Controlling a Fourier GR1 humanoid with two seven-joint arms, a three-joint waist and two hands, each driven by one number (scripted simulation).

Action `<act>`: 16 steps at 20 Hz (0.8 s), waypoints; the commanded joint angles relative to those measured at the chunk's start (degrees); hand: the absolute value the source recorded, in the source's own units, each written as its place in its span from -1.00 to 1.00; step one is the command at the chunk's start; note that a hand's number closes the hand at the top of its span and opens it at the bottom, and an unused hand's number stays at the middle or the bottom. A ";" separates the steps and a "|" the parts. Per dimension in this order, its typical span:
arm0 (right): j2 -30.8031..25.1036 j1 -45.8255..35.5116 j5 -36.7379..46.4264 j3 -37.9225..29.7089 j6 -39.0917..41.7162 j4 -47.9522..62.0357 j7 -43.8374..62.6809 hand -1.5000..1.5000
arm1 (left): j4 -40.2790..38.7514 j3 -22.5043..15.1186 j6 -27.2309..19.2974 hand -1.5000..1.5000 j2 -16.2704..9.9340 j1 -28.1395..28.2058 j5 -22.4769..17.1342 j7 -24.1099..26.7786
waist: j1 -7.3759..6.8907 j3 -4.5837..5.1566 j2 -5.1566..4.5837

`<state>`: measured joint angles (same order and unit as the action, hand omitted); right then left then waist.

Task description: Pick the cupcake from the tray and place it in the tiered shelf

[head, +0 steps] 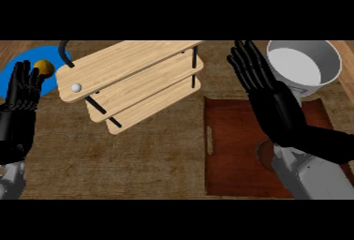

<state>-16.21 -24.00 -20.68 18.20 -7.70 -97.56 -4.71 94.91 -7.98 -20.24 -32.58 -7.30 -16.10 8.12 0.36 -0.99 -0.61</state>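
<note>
Nothing is grasped yet, so the task looks to be at its very start: both robot hands are released, fingers straight and pointing away. The right robot hand [266, 91] is raised over the far edge of the dark red tray [235, 154], while the left robot hand [21, 101] rests at the left edge of the view, just beside a blue plate [59, 54] that carries a small orange ball [44, 66]. The cupcake can be seen only in part on the tray; the rest of it is hidden beneath the right forearm, which covers much of the tray's right side. The next move, as I judge it, calls for the right robot hand to come down onto the tray, find the cupcake and curl round it, then travel left to the wooden tiered shelf [131, 79]. The shelf stands just left of the tray's far corner, its boards stepped and joined by thin black rods, so the gaps between tiers look narrow. A grey pot [304, 63] crowds the far right. The bare bench [131, 164] near the shelf offers the most open room for the approach.
</note>
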 commanded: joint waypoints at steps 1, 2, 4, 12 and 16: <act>0.67 5.43 6.25 -2.64 -10.44 -1.20 -0.85 1.00 | -2.84 0.41 0.39 0.00 -0.43 -0.59 -1.28 -5.24 | 1.70 0.98 0.78; -1.15 8.65 8.37 -6.41 -15.00 -0.23 -1.55 1.00 | -4.16 -0.56 -0.04 0.00 1.16 4.29 -2.16 -5.03 | 3.92 1.07 1.06; -3.49 14.06 11.25 -13.32 -21.99 1.71 -3.51 1.00 | -7.31 0.23 -1.11 0.00 1.63 8.20 -4.07 -8.67 | 9.27 1.06 1.05; 6.04 38.66 10.57 -27.69 -43.71 8.59 -4.62 -1.00 | -11.93 -1.19 0.09 0.00 7.03 16.51 -10.58 -14.28 | 12.50 0.92 1.32; 15.70 52.80 13.20 -21.66 -44.96 -0.18 -16.50 -1.00 | -13.20 -1.69 3.70 0.00 6.31 14.90 -11.79 -15.52 | 8.02 1.04 1.55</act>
<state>-8.02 17.21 -8.90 -5.62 -49.11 -92.63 -13.30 83.03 -8.97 -18.46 -26.75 7.24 -26.59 -5.92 10.94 0.04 0.42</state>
